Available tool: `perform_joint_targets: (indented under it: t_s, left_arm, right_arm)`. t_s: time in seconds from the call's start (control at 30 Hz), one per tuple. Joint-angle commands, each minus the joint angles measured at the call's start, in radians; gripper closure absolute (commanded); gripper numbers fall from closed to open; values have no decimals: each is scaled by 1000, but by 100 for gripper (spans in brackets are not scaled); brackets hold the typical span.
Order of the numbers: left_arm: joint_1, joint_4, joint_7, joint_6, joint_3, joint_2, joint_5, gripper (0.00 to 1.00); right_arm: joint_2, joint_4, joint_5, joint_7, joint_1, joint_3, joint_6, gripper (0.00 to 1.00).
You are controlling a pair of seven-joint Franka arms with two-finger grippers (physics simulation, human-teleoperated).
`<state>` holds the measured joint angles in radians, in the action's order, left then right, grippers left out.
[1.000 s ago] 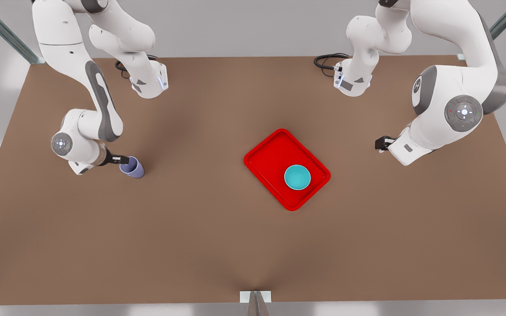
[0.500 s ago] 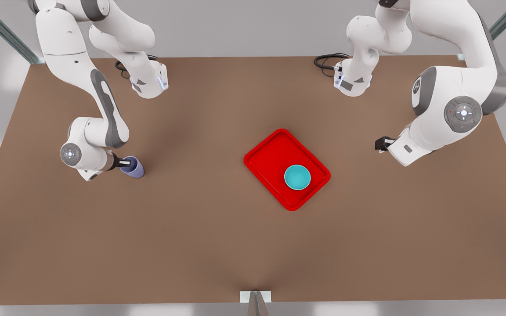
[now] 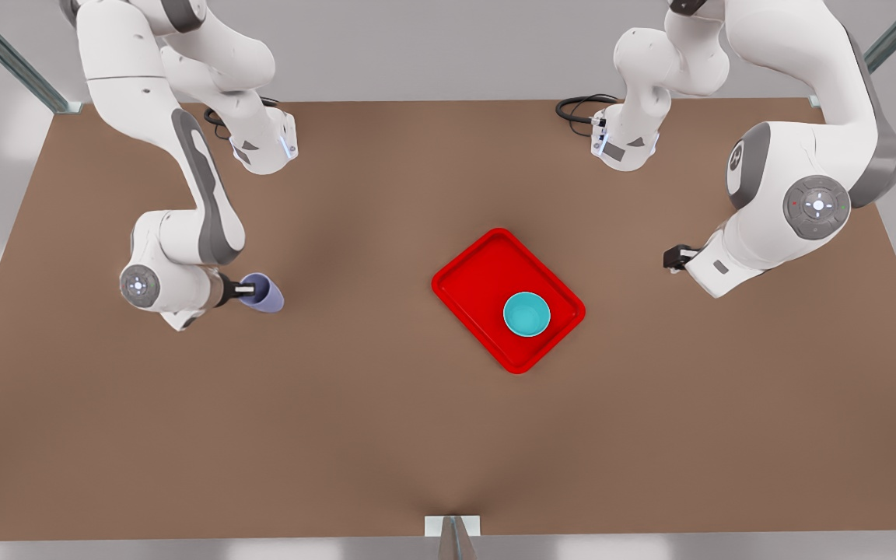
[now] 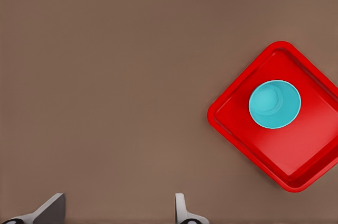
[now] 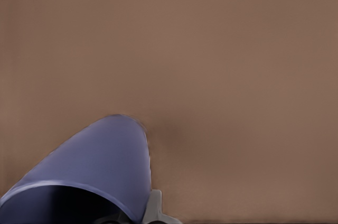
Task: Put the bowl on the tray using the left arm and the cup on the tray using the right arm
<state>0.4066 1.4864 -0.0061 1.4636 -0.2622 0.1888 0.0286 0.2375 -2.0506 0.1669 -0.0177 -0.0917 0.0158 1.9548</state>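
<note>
The right gripper (image 3: 250, 291), clamped on the rim of the cup (image 3: 264, 293), has carried it toward the tray (image 3: 470, 274), so the last delivery is underway. The lavender, handleless cup hangs at nine o'clock of the tray. The teal bowl (image 3: 526, 314) sits inside the tray. The left gripper (image 3: 673, 256) waits at three o'clock, fingers spread.

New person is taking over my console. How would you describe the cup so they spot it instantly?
Start at the brown table and look to the front view's left, well away from the red tray holding the teal bowl. There the right gripper holds the cup: a small lavender tumbler without a handle, narrower than the bowl.
</note>
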Motion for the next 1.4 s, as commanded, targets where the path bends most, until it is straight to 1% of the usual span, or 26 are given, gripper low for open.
perform_joint_targets:
  t_s: [0.0, 0.03, 0.1, 0.13, 0.2, 0.23, 0.27, 0.33, 0.37, 0.43, 0.5, 0.53, 0.57, 0.67, 0.73, 0.83, 1.0, 1.33, 1.37]
  left_arm:
    - [0, 0, 0, 0, 0, 0, 1, 0]
    - [0, 0, -2, -2, 0, -2, 1, 0]
    - [0, 0, -2, -2, 0, -2, 1, 0]
    - [0, 0, -2, -2, 0, -2, 1, 0]
    - [0, 0, -2, 0, 0, -2, 1, 0]
    - [0, 0, -2, 0, 0, 0, 1, 0]
    - [0, 0, -2, 0, 0, 0, 1, 0]
    - [0, 0, 0, 1, 0, 0, 1, 0]
    - [0, -2, 0, 4, 0, 1, 2, 0]
    - [0, -2, 0, 7, 0, 1, 2, 0]
    - [-2, -2, 0, 9, -3, 6, 2, 0]
    - [0, -2, 0, 7, -8, 6, 2, 0]
    - [0, -2, 0, 7, -6, 6, 2, 0]
    - [0, -2, 0, 7, -8, 6, 2, 0]
    - [0, -2, -2, 6, -8, 6, 2, 0]
    - [0, -2, -2, 7, -8, 6, 2, 0]
    - [0, -2, 0, 7, -14, 14, 2, 0]
    - [0, -2, 0, 7, -14, 15, 2, 0]
    - [0, -2, 0, 7, -14, 15, 2, 0]
  right_arm:
    - [2, 9, -6, -5, 1, 4, -8, 79]
    - [11, 38, -4, -19, -8, 16, -27, 79]
    - [46, 125, -4, -137, -26, 81, -79, 79]
    - [77, 188, -6, -211, -43, 113, -106, 79]
    - [172, 368, -17, -312, -60, 176, -206, 79]
    - [206, 420, -26, -372, -62, 220, -209, 79]
    - [253, 493, -89, -381, -62, 274, -241, 79]
    - [304, 572, -107, -383, -62, 322, -244, 79]
    - [348, 638, -136, -424, -62, 372, -237, 79]
    - [408, 719, -185, -481, -62, 438, -237, 79]
    - [482, 806, -254, -559, -63, 556, -235, 79]
    - [488, 811, -276, -565, -63, 598, -234, 79]
    - [487, 813, -276, -567, -63, 619, -231, 79]
    - [534, 827, -382, -568, -65, 739, -209, 79]
    - [592, 828, -395, -580, -115, 730, -132, 79]
    - [637, 837, -417, -584, -145, 727, -96, 79]
    - [658, 807, -445, -581, -166, 744, -106, 79]
    - [752, 816, -515, -584, -218, 736, -53, 79]
    - [753, 814, -517, -584, -220, 733, -53, 65]
